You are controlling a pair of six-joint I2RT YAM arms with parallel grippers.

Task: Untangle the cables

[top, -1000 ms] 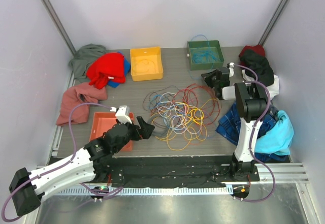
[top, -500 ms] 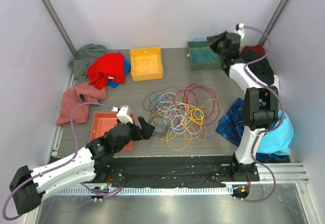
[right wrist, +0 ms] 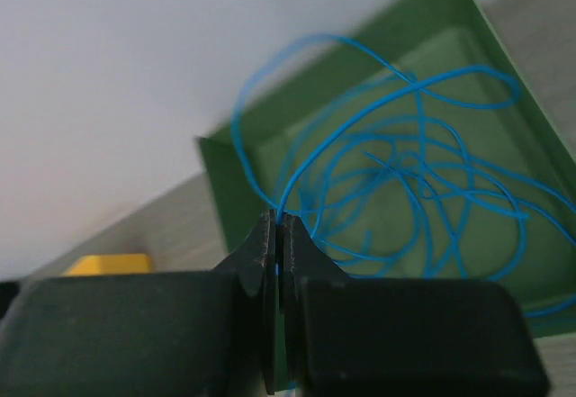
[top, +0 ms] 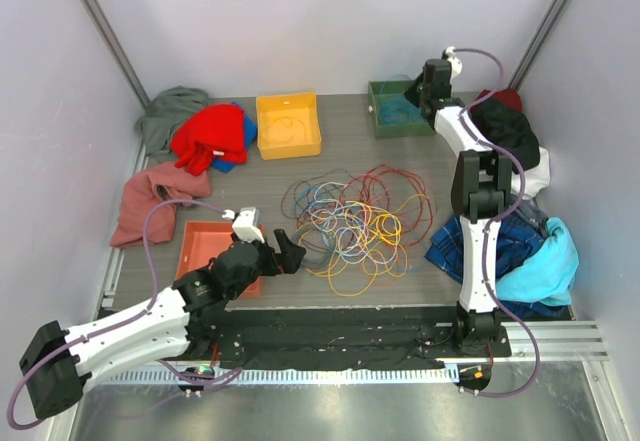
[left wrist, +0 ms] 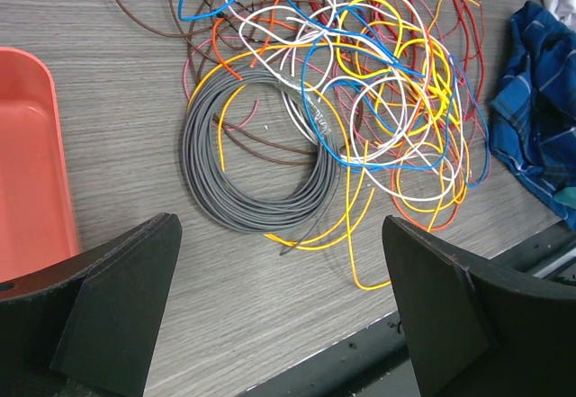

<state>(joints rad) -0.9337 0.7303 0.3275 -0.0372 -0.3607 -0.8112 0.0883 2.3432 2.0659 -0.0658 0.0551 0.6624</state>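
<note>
While the right hand (right wrist: 277, 228) is pressed together on a thin blue wire (right wrist: 378, 100), pinching one strand just above the green square plastic tray (right wrist: 220, 181) at the far right of the grey wood-grain desk (left wrist: 117, 73), the rest of that wire lies in loose loops inside the tray. The left hand (top: 285, 253) is spread wide and holds nothing, low over the near edge of the desk. Beyond its two black fingers (left wrist: 117, 298) lies the tangle of thin coloured cables (top: 350, 223): red, orange, yellow, blue, white and brown strands looping over one another at the middle of the desk. A coil of grey wire (left wrist: 202, 163) lies at the tangle's near left edge, touching it, with a yellow strand crossing it. An orange-red shallow plastic tray (left wrist: 27, 163) sits left of the coil, apart from it. A blue checked cloth (left wrist: 540, 100) lies just right of the tangle.
</note>
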